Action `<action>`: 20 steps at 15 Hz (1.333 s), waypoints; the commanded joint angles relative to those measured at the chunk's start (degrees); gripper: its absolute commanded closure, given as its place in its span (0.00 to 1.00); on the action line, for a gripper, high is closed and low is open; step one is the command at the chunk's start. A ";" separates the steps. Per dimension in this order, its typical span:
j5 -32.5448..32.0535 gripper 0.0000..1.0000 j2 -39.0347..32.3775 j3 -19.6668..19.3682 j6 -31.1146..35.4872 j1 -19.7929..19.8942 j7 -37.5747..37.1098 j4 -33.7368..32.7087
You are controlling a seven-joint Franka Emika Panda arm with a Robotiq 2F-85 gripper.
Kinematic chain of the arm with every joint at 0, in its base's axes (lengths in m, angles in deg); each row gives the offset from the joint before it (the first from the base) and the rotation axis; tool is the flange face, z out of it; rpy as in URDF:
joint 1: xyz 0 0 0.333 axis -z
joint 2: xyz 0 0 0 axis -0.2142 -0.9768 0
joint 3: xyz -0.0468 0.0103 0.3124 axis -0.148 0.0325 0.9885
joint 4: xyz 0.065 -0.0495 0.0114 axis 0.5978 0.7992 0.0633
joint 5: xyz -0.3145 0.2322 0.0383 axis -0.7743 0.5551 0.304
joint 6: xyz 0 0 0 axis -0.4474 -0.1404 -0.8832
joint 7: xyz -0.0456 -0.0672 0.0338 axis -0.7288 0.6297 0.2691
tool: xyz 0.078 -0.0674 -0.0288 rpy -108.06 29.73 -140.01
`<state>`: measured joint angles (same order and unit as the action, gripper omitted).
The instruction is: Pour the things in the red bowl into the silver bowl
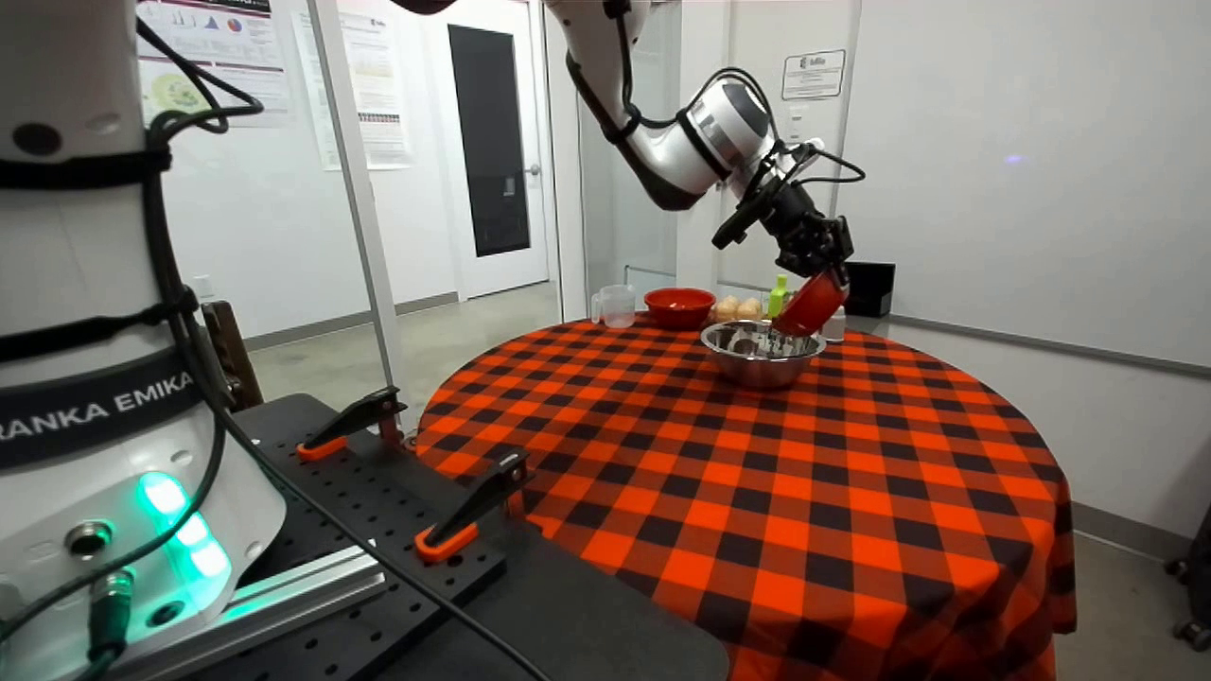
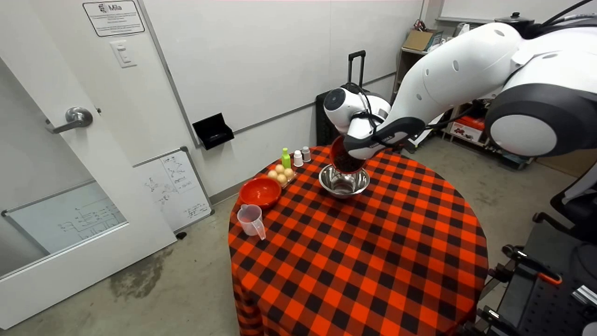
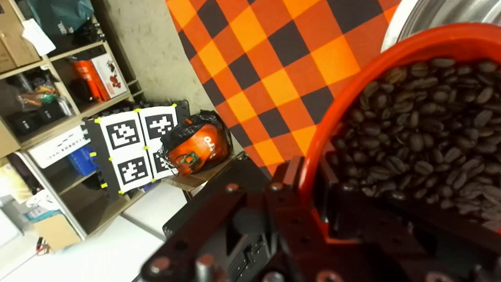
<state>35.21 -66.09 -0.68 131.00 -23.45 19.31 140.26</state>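
The red bowl is held tilted over the silver bowl, also in an exterior view. In the wrist view the red bowl holds many dark coffee beans. My gripper is shut on its rim, one finger inside and one outside. The silver bowl stands upright on the table under the tilted bowl's low edge; part of its rim shows in the wrist view. I cannot tell whether beans lie in it. In an exterior view the arm hides the fingers.
Another red bowl stands on the checked table, beside a clear measuring cup. Eggs in a carton, a green bottle and two small shakers stand along the far edge, near the silver bowl.
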 commanded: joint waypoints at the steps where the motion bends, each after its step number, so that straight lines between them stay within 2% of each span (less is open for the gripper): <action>1: -6.13 0.97 1.37 -3.76 4.51 -4.72 -5.53 4.79; 7: -18.20 0.97 4.81 -6.52 8.71 -9.59 -15.70 11.90; 10: -25.71 0.97 7.32 -5.95 8.43 -10.17 -21.44 15.20; 16: -44.10 0.97 15.81 -1.48 5.07 -9.04 -33.29 24.03; 20: -54.80 0.97 21.05 5.53 0.23 -5.25 -38.93 28.41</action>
<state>-13.01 -50.88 -0.55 134.89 -31.65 -16.23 163.91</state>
